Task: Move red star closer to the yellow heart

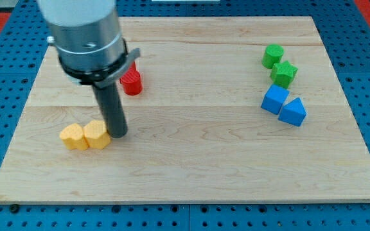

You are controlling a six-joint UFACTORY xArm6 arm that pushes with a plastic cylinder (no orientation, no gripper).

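My tip (118,133) sits on the wooden worktop (191,160), right against the yellow hexagon (97,135), with the yellow heart (74,136) touching the hexagon's left side. There's no pincer on this rod. The red star (132,81) stands near, toward the view's top, partly hidden behind the arm.
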